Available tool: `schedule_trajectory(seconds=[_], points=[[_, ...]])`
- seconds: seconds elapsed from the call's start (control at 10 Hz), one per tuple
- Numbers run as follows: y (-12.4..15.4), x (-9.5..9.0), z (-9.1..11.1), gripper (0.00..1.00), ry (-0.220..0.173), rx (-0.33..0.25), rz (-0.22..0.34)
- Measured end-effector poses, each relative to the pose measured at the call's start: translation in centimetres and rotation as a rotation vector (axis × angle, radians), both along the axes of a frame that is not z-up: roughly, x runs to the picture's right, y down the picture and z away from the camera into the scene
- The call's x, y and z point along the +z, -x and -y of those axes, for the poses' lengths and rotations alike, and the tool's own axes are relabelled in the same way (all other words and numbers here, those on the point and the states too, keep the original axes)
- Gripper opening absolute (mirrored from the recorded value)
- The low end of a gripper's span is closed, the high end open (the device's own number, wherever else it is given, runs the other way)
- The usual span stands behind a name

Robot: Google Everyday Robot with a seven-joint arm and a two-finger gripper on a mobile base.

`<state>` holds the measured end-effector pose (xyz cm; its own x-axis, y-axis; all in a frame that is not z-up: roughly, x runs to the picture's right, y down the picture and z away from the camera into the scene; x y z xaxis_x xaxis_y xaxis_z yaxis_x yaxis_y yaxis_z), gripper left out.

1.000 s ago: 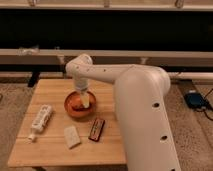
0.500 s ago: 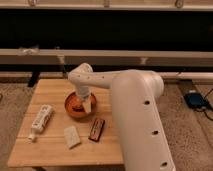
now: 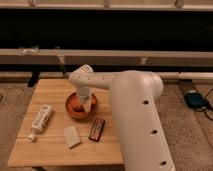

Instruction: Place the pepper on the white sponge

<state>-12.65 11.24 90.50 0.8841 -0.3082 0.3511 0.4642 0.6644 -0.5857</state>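
The white sponge (image 3: 71, 136) lies flat on the wooden table (image 3: 50, 91) near its front edge. My gripper (image 3: 86, 104) hangs from the white arm and reaches down into an orange-red bowl (image 3: 70, 107) behind the sponge. The gripper and wrist cover the middle of the bowl. I cannot make out the pepper; whatever lies in the bowl under the gripper is hidden.
A white tube with printed text (image 3: 41, 119) lies at the table's left. A dark red-and-black bar (image 3: 97, 128) lies just right of the sponge. My big white arm covers the table's right side. A blue object (image 3: 196, 99) sits on the floor at right.
The arm's wrist has shifted slightly right and down, bringing the gripper lower into the bowl. The sponge, tube and bar have not moved.
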Motion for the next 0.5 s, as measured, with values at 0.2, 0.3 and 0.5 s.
schedule_trajectory(seconds=[0.2, 0.3, 0.5], points=[[0.13, -0.11, -0.01, 0.20, 0.010, -0.003, 0.013], [0.17, -0.17, 0.02, 0.11, 0.014, -0.006, 0.017], [0.34, -0.66, 0.29, 0.00, 0.022, -0.014, 0.029]])
